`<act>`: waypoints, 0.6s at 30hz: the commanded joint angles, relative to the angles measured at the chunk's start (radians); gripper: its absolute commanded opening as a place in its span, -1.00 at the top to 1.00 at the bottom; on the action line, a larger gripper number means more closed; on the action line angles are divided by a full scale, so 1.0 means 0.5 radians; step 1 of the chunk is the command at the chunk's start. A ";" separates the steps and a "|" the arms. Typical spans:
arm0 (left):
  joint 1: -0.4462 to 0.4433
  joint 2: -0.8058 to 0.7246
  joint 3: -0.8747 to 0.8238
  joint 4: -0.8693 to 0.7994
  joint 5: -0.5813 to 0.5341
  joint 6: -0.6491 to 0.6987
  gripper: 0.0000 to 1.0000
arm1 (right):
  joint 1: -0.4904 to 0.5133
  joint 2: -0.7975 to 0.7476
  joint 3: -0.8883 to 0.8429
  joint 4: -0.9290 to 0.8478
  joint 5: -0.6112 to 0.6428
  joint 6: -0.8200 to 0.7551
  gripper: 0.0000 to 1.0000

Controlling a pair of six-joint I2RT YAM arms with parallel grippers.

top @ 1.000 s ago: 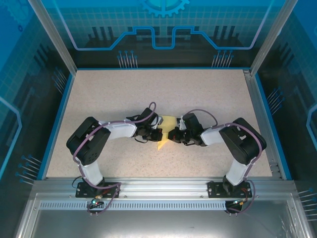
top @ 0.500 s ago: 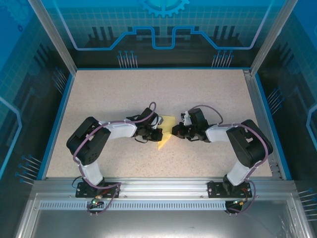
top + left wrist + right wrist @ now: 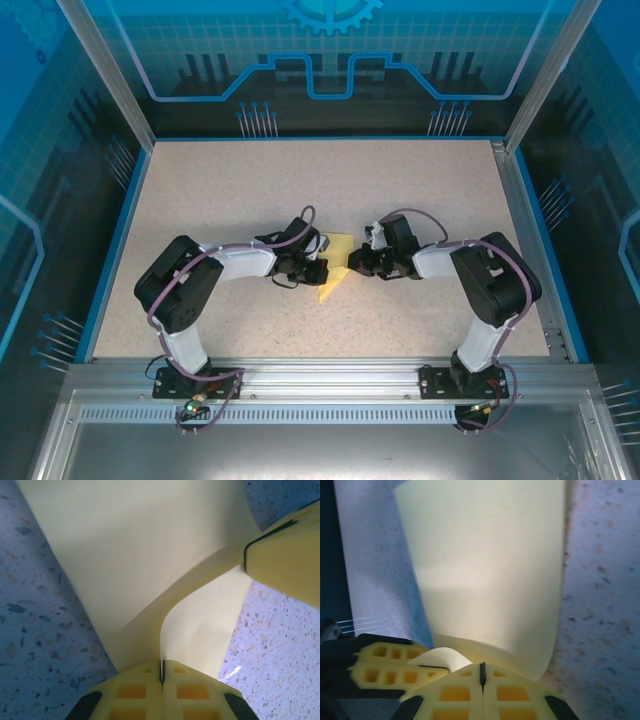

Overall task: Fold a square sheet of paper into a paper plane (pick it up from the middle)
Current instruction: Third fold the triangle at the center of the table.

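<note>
The square sheet of paper [image 3: 330,288] is in the middle of the top view, lying on the counter [image 3: 250,190] between the left claw [image 3: 320,271] and the right claw [image 3: 351,266]. In the left wrist view, the left claw [image 3: 162,668] is pressed together on the paper's edge at the bottom of the frame, and the paper curls away from it in a soft bend. The right claw [image 3: 482,673] is also shut, but sliding along the paper, at the bottom of its own view, with the sheet rising in front of it. The two claws are very near each other.

I judge that you are in the middle of making a fold. To do it well, keep the left claw still and move the right claw slowly, so the sheet does not tear or slip. Let the edges meet evenly before you press, because a soft bend like this can become a crooked crease.
</note>
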 commanded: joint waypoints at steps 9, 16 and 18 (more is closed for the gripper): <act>-0.010 0.052 -0.042 -0.129 -0.037 0.022 1.00 | -0.088 -0.023 0.056 -0.114 -0.031 -0.048 0.95; -0.012 0.053 -0.033 -0.126 -0.036 0.021 1.00 | -0.106 -0.136 0.096 -0.227 -0.095 -0.155 0.94; -0.011 0.056 -0.031 -0.125 -0.033 0.021 1.00 | -0.102 -0.089 0.102 -0.174 -0.169 -0.142 0.94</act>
